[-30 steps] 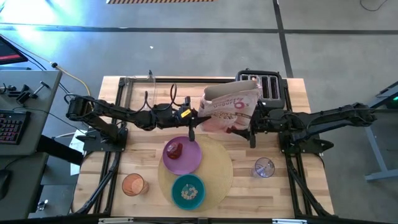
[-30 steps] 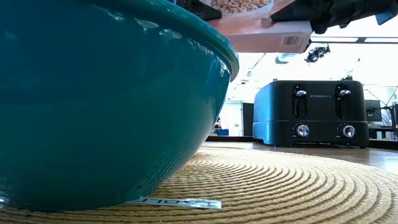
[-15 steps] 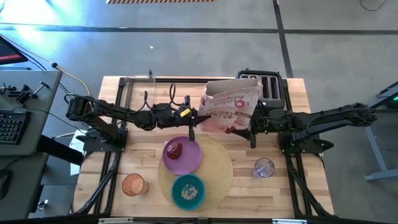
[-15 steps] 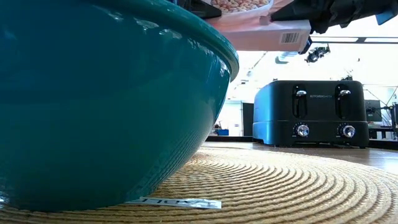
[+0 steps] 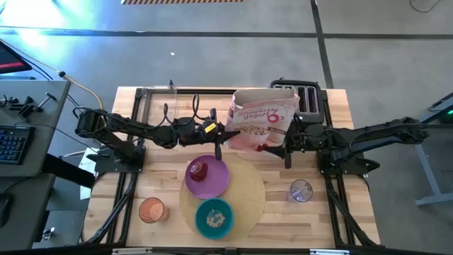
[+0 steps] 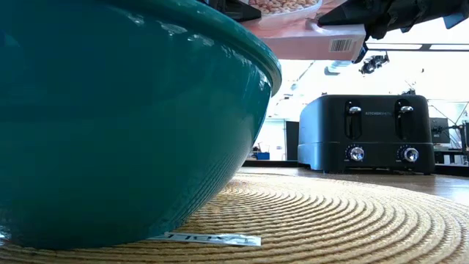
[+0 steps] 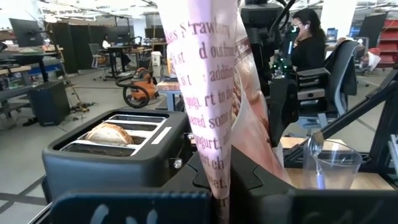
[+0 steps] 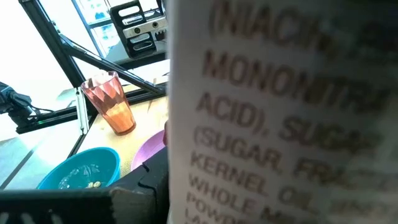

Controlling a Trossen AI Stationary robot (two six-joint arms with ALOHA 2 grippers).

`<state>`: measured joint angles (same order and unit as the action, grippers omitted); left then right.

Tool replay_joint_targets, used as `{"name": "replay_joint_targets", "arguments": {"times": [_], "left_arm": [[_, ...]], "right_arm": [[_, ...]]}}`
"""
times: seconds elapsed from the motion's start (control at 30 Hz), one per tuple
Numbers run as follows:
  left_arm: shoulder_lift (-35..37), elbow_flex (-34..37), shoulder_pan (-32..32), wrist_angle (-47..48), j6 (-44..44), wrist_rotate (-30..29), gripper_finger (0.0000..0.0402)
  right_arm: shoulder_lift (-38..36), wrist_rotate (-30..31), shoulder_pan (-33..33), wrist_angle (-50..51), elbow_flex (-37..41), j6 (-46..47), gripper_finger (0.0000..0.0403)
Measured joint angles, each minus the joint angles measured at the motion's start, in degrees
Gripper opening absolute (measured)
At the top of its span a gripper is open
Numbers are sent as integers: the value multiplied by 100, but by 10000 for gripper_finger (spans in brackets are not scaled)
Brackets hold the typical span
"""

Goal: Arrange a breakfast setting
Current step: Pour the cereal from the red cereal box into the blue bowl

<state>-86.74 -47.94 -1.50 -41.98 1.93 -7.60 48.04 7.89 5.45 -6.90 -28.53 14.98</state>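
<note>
We see a light wood table (image 5: 311, 219) mid-frame in the high view, on a grey concrete floor (image 5: 212, 49) with painted lines. A desk with a keyboard (image 5: 13, 144) sits at the left edge.

The cereal box (image 5: 260, 120) is held up off the table at upper centre, between both arms. The left gripper (image 5: 218, 134) is against its left side and the right gripper (image 5: 287, 139) against its right side; both look clenched on the box. In the low view the box's pink bottom with a barcode hangs at the top, above the toaster.

The black toaster (image 5: 306, 98) stands at the table's upper right, just behind the box. In the left wrist view we see a bagel (image 7: 109, 132) in one slot.

The round tan mat (image 5: 249, 190) lies at lower centre. The purple plate (image 5: 209, 179) overlaps its upper left edge, with a red fruit (image 5: 199, 170) on it. The teal bowl (image 5: 214, 217) sits on the mat's lower left part, holding a little cereal (image 5: 213, 219). The orange cup (image 5: 151, 210) stands off the mat at lower left. The clear glass (image 5: 301, 190) stands right of the mat, a metal spoon (image 7: 315, 149) in it.

Room beyond, left wrist view: open lab with desks, an orange shop vac (image 7: 140, 93) on the floor, and a seated person (image 7: 309, 46) at upper right. Low view: bowl fills the left, woven mat below, bright ceiling lights behind.
</note>
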Motion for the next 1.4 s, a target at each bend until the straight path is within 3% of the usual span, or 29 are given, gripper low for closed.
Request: {"name": "replay_joint_targets", "arguments": {"times": [0.4,0.6,0.93,1.4], "left_arm": [[56,-13,-9,-25,66,242,70],[406,-13,-11,185,-404,308,98],[963,-20,54,1815,-801,565,94],[1117,-5,55,2466,-633,580,90]], "right_arm": [[-373,27,2,334,9,0,162],[-525,66,4,739,11,-23,160],[-787,71,-2,970,15,-86,157],[-1175,108,-9,1107,15,-70,157]]}}
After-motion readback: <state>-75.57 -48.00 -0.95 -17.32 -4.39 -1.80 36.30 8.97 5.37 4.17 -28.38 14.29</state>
